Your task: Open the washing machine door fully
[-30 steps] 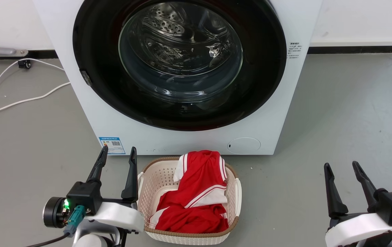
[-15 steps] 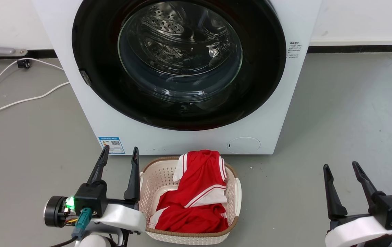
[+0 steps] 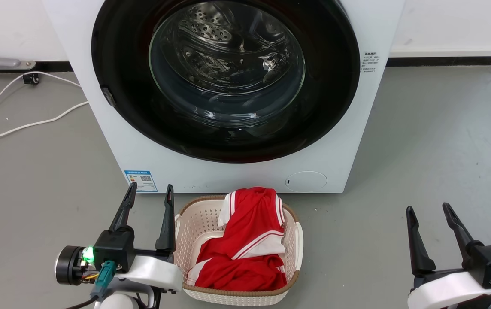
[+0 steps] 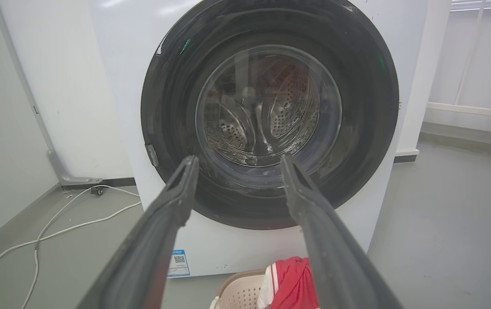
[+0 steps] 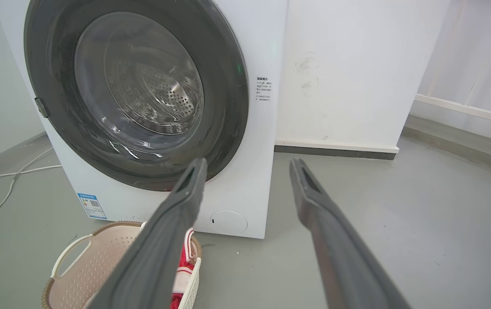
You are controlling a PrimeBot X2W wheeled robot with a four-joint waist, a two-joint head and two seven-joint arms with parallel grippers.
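Note:
The white washing machine (image 3: 142, 146) stands ahead with its round glossy black washing machine door (image 3: 331, 86) lying flush against the front, closed. Behind the clear glass bowl (image 3: 227, 64) I see the perforated steel drum. My left gripper (image 3: 151, 188) hangs open at the lower left, just below the machine's blue label (image 3: 140, 180) and apart from the door. My right gripper (image 3: 428, 207) is open at the lower right, over the floor and well clear of the machine. The door (image 4: 370, 107) sits beyond the left gripper (image 4: 237, 161); the door (image 5: 228, 86) lies left of the right gripper (image 5: 247, 162).
A beige laundry basket (image 3: 189, 223) holding red and white clothing (image 3: 245, 244) sits on the grey floor right in front of the machine, between my arms. White cables (image 3: 18, 128) trail across the floor at the left. A small latch tab (image 3: 108, 96) marks the door's left rim.
My left gripper has stayed open and its wrist turned slightly. The picture shifted by a few pixels; the door and right gripper look unmoved.

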